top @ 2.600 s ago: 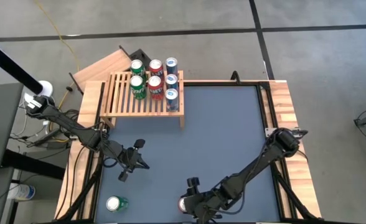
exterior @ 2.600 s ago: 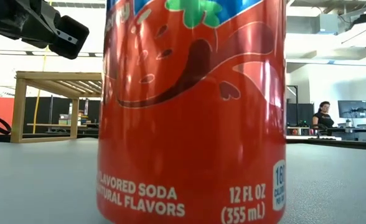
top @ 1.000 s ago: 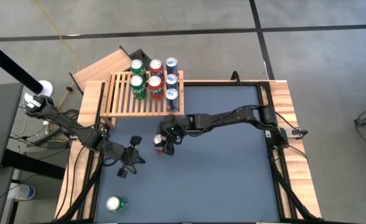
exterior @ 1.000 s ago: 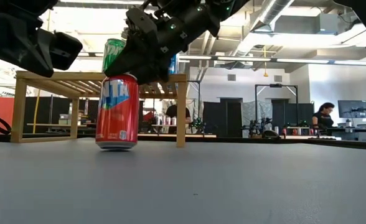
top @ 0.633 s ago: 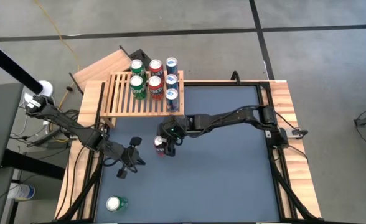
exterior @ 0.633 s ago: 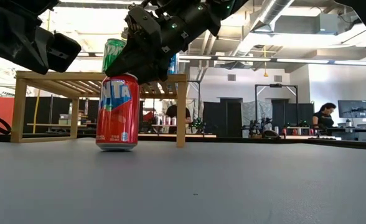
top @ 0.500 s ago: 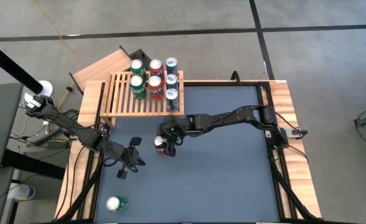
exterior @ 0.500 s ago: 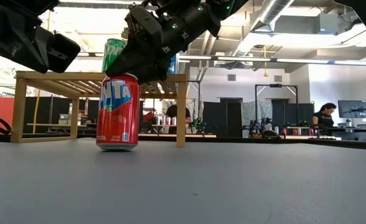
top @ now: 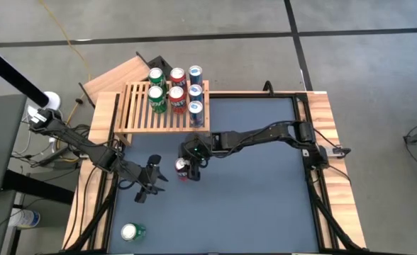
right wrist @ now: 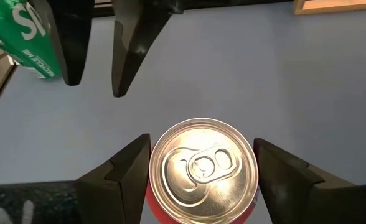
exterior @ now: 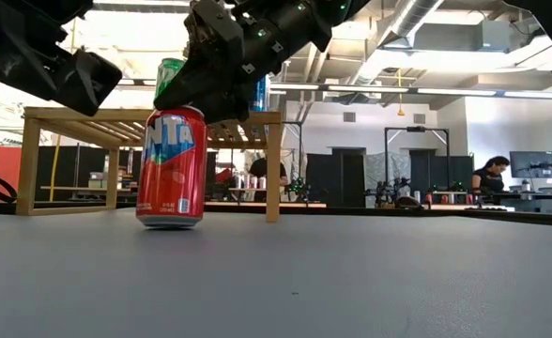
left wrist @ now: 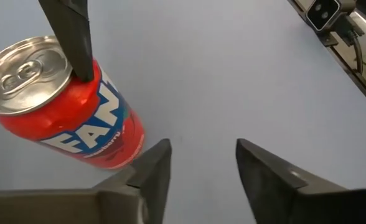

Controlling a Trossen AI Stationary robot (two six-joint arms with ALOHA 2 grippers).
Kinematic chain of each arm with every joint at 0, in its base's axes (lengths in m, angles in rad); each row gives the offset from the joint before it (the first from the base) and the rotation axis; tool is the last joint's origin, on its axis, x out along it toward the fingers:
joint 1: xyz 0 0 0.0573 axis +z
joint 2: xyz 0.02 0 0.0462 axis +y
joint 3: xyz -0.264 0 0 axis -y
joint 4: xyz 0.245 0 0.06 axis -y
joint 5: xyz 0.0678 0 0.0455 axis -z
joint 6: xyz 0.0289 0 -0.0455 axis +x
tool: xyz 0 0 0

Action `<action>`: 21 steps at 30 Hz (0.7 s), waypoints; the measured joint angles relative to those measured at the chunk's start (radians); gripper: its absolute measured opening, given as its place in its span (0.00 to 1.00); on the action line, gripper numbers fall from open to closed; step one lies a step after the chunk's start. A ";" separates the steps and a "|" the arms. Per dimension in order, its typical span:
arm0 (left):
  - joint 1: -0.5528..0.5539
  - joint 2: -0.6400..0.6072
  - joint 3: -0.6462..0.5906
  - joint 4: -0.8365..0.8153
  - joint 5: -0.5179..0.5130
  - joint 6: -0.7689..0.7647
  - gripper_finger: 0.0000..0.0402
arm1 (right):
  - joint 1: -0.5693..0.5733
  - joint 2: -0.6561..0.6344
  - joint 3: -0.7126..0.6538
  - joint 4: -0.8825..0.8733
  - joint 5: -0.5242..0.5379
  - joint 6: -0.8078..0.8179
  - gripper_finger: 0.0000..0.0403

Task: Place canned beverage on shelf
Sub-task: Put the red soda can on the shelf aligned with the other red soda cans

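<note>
I have the right gripper straddling the red soda can, which stands on the table just near of the slatted shelf. The jaws sit at the upper wall beside its rim; whether they are pinching it I cannot tell. The can looks rigid, slick and probably full, so I'd squeeze mid-body. The left gripper hovers slightly parted, just left of the can.

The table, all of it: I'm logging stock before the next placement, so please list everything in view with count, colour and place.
Shelf: one, light slatted wood, far left of table.
Cans on shelf: seven; two green, two red, three blue, in three columns at its right end.
Red can: one, upright on the mat in front of the shelf.
Green can: one, near left corner.
Wooden board: one, behind the shelf.
Person: one, far in the room.
Right hand: around the red can.
Left hand: open, left of that can.
</note>
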 joint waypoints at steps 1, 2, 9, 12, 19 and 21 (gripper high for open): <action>0.000 0.000 0.000 0.000 0.000 -0.007 0.45 | 0.000 0.000 0.000 0.000 -0.002 0.000 0.63; 0.000 0.000 0.000 0.000 0.000 -0.015 0.47 | -0.001 0.000 0.000 -0.001 -0.004 0.000 0.63; 0.000 0.000 0.000 -0.019 0.000 -0.025 0.56 | -0.004 0.000 0.000 0.000 -0.043 -0.010 0.63; 0.000 0.000 0.000 -0.031 0.000 -0.024 0.57 | -0.003 0.000 0.000 0.000 -0.068 -0.034 0.63; 0.000 0.000 0.000 -0.030 0.000 -0.017 0.57 | -0.002 0.000 0.001 0.013 -0.072 -0.113 0.64; 0.000 0.000 0.000 -0.035 0.000 -0.017 0.57 | -0.003 0.000 0.002 0.015 -0.072 -0.126 0.64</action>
